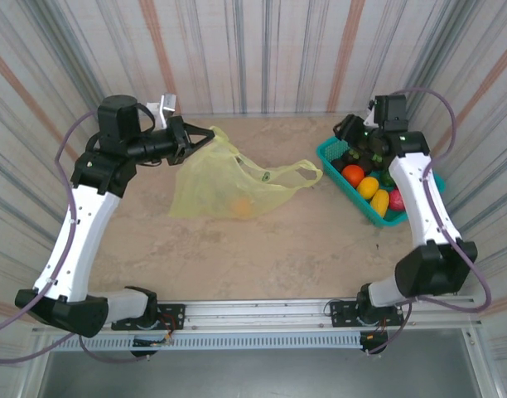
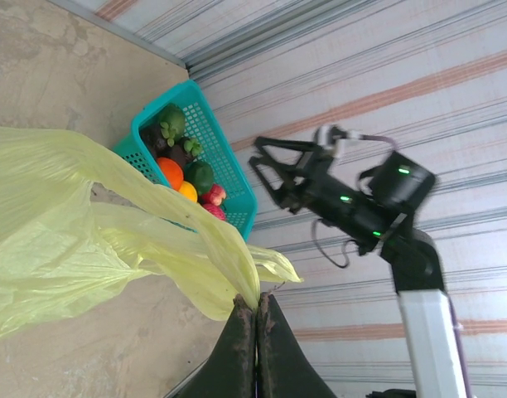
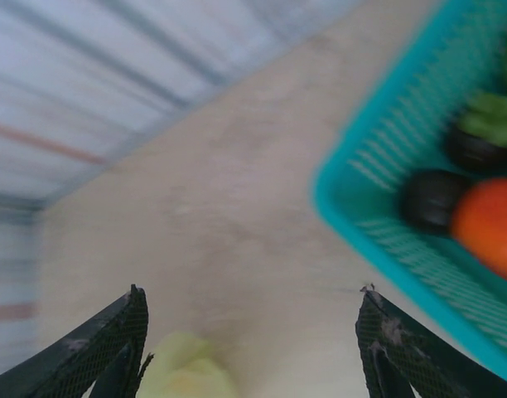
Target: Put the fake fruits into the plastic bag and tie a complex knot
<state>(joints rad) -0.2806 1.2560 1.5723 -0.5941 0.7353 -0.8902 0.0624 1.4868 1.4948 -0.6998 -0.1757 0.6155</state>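
The plastic bag (image 1: 224, 184) lies slack on the table, pale yellow-green, with one orange fruit (image 1: 241, 207) showing through its film. My left gripper (image 1: 205, 134) holds up the bag's far-left handle, its jaws pressed together on the film (image 2: 255, 300). The other handle (image 1: 299, 172) trails right toward the teal basket (image 1: 332, 152). Several fake fruits (image 1: 363, 181) fill the basket: orange, yellow, red, green and dark purple. My right gripper (image 3: 252, 332) hovers open beside the basket's left end (image 3: 378, 220), nothing between its fingers, with a bit of bag (image 3: 185, 371) below.
Striped walls close in the table on three sides. The teal basket (image 2: 224, 162) stands against the right wall. Bare tabletop (image 1: 262, 249) stretches between the bag and the arm bases at the near edge.
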